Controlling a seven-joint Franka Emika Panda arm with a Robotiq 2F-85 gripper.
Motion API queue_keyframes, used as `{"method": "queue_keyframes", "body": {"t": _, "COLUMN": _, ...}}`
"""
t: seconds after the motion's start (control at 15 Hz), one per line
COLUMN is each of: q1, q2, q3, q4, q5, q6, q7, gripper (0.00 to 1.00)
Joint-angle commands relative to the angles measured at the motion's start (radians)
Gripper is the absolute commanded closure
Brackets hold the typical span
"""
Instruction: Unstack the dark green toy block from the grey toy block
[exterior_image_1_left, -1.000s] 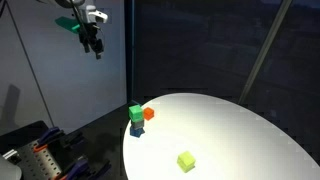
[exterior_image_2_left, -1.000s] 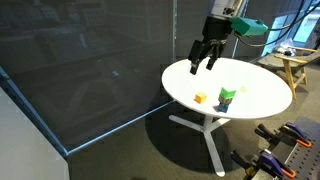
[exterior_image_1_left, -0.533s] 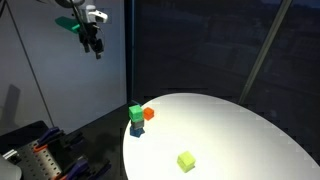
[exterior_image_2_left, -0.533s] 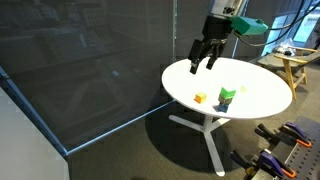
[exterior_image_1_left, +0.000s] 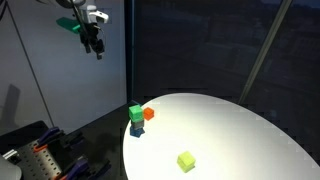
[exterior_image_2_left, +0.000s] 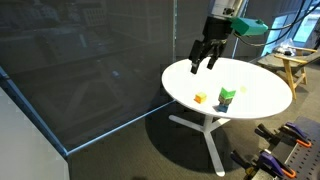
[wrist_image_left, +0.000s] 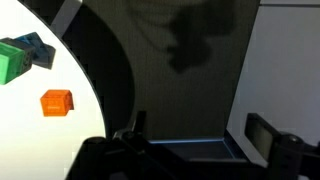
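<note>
The dark green toy block (exterior_image_1_left: 135, 113) sits stacked on the grey toy block (exterior_image_1_left: 136, 129) near the edge of the round white table (exterior_image_1_left: 230, 135). The stack also shows in an exterior view (exterior_image_2_left: 228, 94) and in the wrist view, green (wrist_image_left: 12, 62) with grey (wrist_image_left: 38, 48) behind it. My gripper (exterior_image_1_left: 95, 46) hangs high in the air, far from the stack, open and empty. In an exterior view it (exterior_image_2_left: 203, 62) is over the table's far edge. In the wrist view its fingers (wrist_image_left: 195, 130) are apart over the dark floor.
An orange-red cube (exterior_image_1_left: 149, 114) lies beside the stack, also in the wrist view (wrist_image_left: 56, 102). A yellow-green cube (exterior_image_1_left: 186, 161) lies apart toward the table's front. A dark glass partition (exterior_image_2_left: 90, 60) stands alongside. A bench with tools (exterior_image_1_left: 40, 155) sits below.
</note>
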Motion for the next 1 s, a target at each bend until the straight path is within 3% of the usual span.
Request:
{"method": "queue_keyframes", "body": {"t": 0.0, "q1": -0.025, "q2": 0.000, "q3": 0.001, "q4": 0.012, "q5": -0.052, "q6": 0.001, "q7": 0.059, "gripper": 0.00}}
{"method": "queue_keyframes", "body": {"t": 0.53, "q1": -0.108, "q2": -0.001, "q3": -0.004, "q4": 0.047, "q5": -0.230, "q6": -0.057, "q7": 0.219, "gripper": 0.00}}
{"method": "queue_keyframes", "body": {"t": 0.93, "q1": -0.140, "q2": 0.030, "q3": -0.042, "q4": 0.137, "q5": -0.221, "q6": -0.189, "q7": 0.226, "gripper": 0.00}}
